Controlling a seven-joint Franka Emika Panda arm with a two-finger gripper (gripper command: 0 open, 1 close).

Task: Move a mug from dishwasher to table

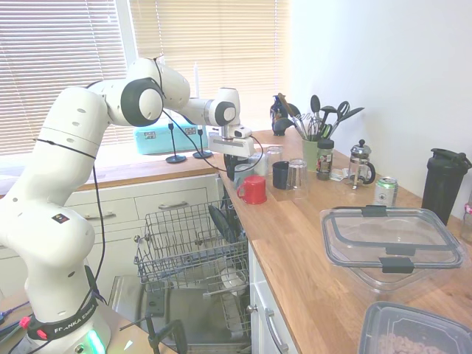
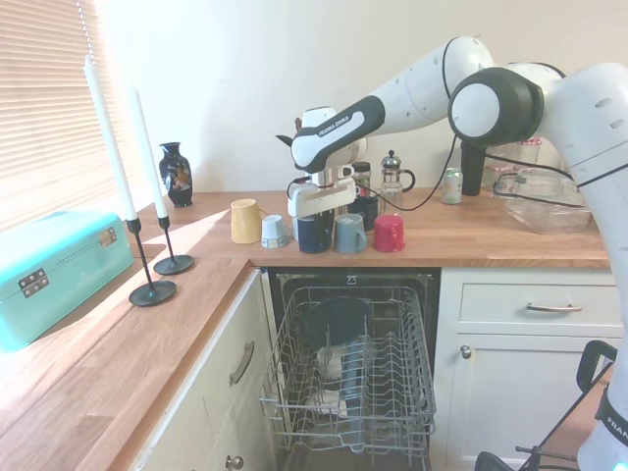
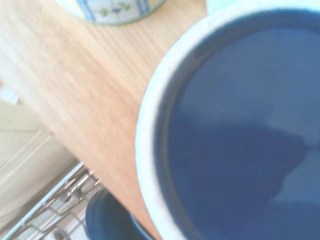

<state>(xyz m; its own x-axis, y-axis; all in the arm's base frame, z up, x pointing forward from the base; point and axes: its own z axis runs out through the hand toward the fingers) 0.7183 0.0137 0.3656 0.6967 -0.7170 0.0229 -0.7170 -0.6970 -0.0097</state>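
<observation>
**A:** What is along the wooden table (image 2: pixel 471 245), going left to right?

**B:** In the second exterior view, a turquoise case (image 2: pixel 54 275) sits far left, then two tall white candles in black holders (image 2: pixel 152 291), then a small dark vase (image 2: pixel 176 174) at the wall. Next comes a row near the front edge: a yellow mug (image 2: pixel 245 221), a small pale cup (image 2: pixel 274 232), the dark navy mug (image 2: pixel 315 234), a grey-blue cup (image 2: pixel 349 234) and a red mug (image 2: pixel 389 233). Further right are a coffee press (image 2: pixel 393 177), a can (image 2: pixel 451 184) and a clear container (image 2: pixel 548 201).

**A:** Where exactly is the navy mug?

**B:** Upright on the table, just above the open dishwasher (image 2: pixel 348 368), between the pale cup and the grey-blue cup. The wrist view looks straight down into it: pale rim, deep blue inside (image 3: pixel 240 135), with the table edge and the wire rack (image 3: pixel 55 210) beside it.

**A:** And the gripper?

**B:** The gripper (image 2: pixel 316 208) is lowered at the mug, its fingertips below the rim. I cannot tell whether its fingers are spread, or closed on the mug.

**A:** What is in the dishwasher?

**B:** The grey rack is pulled out, holding a dark round dish (image 2: pixel 334 322) and some white pieces lower down.
</observation>
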